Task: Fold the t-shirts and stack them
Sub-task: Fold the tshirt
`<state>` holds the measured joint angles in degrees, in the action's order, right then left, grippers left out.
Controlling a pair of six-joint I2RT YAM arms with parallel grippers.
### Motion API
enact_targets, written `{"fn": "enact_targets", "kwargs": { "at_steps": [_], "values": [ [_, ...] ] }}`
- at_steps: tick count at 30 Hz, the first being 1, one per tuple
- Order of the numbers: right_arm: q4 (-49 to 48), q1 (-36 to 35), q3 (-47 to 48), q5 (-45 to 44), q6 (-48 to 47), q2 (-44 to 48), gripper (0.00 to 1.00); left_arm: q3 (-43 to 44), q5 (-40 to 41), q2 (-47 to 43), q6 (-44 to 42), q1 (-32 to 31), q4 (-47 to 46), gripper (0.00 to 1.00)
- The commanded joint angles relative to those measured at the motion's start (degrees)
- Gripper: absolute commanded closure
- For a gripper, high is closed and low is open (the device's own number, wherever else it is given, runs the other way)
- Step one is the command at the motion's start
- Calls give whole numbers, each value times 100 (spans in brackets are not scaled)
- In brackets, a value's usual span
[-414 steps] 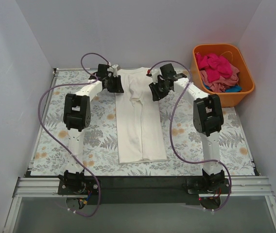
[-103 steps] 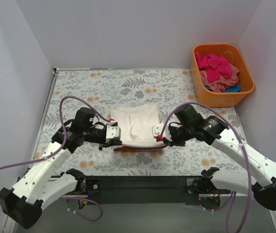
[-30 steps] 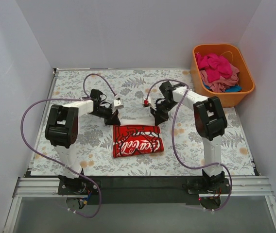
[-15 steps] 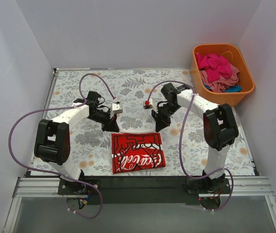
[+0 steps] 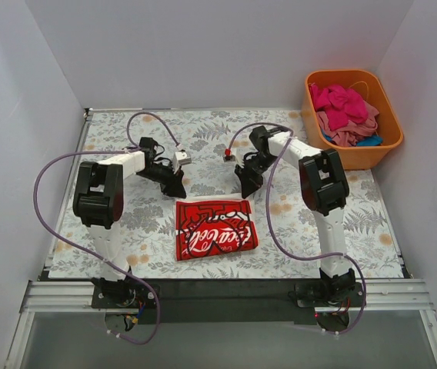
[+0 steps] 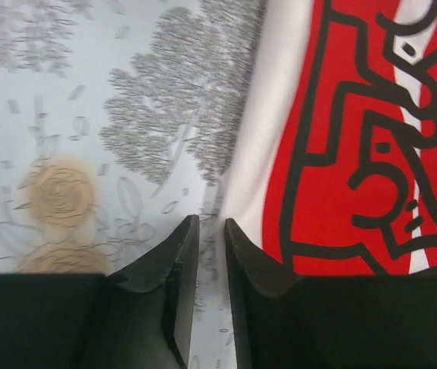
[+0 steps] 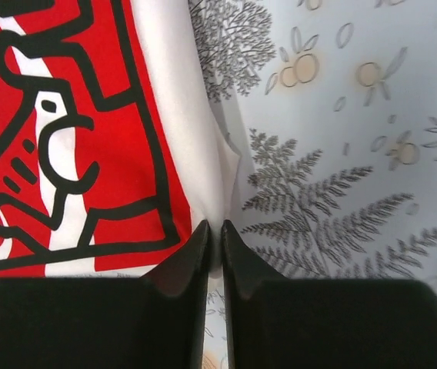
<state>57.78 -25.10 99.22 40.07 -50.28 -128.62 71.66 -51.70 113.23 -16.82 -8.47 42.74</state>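
A folded t-shirt (image 5: 215, 229), white cloth with a red Coca-Cola print facing up, lies flat on the floral table (image 5: 334, 238) in front of the arms. It also shows in the left wrist view (image 6: 357, 154) and the right wrist view (image 7: 65, 154). My left gripper (image 5: 178, 187) is at its far left corner. Its jaws (image 6: 209, 223) stand a narrow gap apart, with only table showing between them and the white edge just beside them. My right gripper (image 5: 245, 186) is at the far right corner, its jaws (image 7: 215, 224) pinched on the white edge.
An orange tub (image 5: 361, 160) stands at the back right of the table. It holds a heap of magenta, pink and blue shirts (image 5: 345, 111). White walls close in the table on the left, back and right. Purple cables loop over both arms.
Since half a second ago, the folded shirt has slid a little away from the arm bases and both grippers have drawn back with it. The left jaws now stand off the cloth.
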Motion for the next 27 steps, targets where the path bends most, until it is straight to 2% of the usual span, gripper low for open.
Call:
{"fn": "enact_targets", "kwargs": {
  "at_steps": [1,3,4,5,7,8,10,11,12,13,14,15,16,18,19,22,27],
  "values": [
    [-20,198,510,-61,299,179,84,506,29,-161,861,231,-791,79],
    [-47,365,747,-61,492,328,71,831,55,-213,1267,363,-960,71],
    [-56,435,826,-61,702,389,57,928,81,-318,1565,407,-1152,63],
    [-100,549,1001,-70,852,538,39,1068,64,-397,1977,495,-1180,60],
    [-135,664,1108,17,1272,732,37,1140,12,-591,2444,548,-1198,59],
    [-188,743,1091,70,1406,994,30,1105,-59,-879,2977,574,-1189,59],
    [-197,752,802,411,1634,1320,29,737,-330,-1240,3542,566,-1215,59],
    [-223,761,601,657,1923,1661,30,457,-741,-1625,3937,513,-1303,59],
    [-406,735,-11,929,2178,1838,31,-103,-901,-1864,4558,435,-1399,57],
    [-495,709,-330,1532,2363,2006,31,-474,-946,-2092,4939,312,-1705,55],
    [-574,587,-716,1773,2661,2251,31,-791,-930,-2564,5265,41,-1908,55],
    [-653,498,-1042,1976,2760,2366,31,-1107,-886,-2769,6060,-101,-2171,54],
    [-837,402,-1671,2291,2848,2463,31,-1789,-868,-2954,6442,-233,-2730,50],
    [-1144,68,-2220,2487,3259,2701,30,-2320,-728,-3332,7127,-531,-3173,46],
    [-1616,-20,-2753,2575,3462,2762,29,-2741,-736,-3369,7731,-568,-3619,43],
    [-2382,-223,-3364,2585,3964,2781,27,-3280,-631,-3300,8526,-577,-4247,43],
    [-2657,-162,-4112,2269,3754,2131,27,-3352,-595,-2360,8625,-279,-5108,42]
  ]
}}
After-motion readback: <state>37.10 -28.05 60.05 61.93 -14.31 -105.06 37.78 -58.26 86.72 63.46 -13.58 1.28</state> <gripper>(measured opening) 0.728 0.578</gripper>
